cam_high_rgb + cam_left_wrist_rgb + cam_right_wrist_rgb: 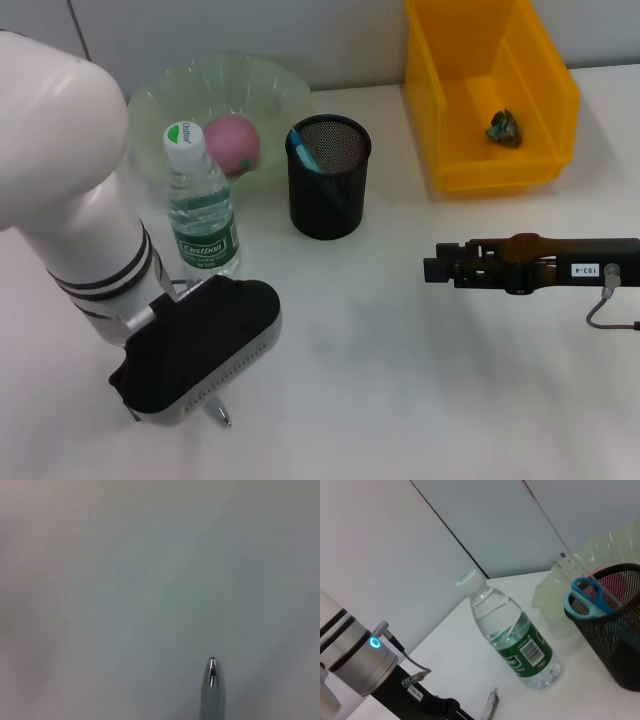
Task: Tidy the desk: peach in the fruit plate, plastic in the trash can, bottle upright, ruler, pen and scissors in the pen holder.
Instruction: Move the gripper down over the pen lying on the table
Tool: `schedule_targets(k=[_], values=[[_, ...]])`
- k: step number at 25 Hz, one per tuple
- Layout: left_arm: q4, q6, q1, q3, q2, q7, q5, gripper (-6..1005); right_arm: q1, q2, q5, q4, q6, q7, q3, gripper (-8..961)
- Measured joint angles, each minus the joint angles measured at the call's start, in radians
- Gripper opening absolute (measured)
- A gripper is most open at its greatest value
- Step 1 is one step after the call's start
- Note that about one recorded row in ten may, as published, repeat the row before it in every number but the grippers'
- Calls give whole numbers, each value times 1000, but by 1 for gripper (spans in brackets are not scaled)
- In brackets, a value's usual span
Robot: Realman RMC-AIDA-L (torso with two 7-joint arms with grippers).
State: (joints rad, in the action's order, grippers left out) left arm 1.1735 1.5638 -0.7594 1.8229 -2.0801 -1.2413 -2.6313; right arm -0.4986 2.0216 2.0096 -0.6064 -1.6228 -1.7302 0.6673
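My left gripper hangs low over the near left of the table, its fingers hidden under the black housing. A silver pen pokes out from beneath it, and its tip shows over bare table in the left wrist view. The bottle stands upright beside the green fruit plate, which holds the pink peach. The black mesh pen holder contains the blue scissors and the clear ruler. Crumpled plastic lies in the yellow trash can. My right gripper rests level at the right.
The left arm's white forearm rises over the table's left side, close to the bottle. Open white tabletop stretches between the two grippers and along the near edge. A grey wall backs the table.
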Motion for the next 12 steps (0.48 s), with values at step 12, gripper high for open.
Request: schedule_targets(k=[12], values=[[10, -1, 0, 9, 0, -20, -16, 696, -1, 0, 0, -3, 0, 0, 0, 573]])
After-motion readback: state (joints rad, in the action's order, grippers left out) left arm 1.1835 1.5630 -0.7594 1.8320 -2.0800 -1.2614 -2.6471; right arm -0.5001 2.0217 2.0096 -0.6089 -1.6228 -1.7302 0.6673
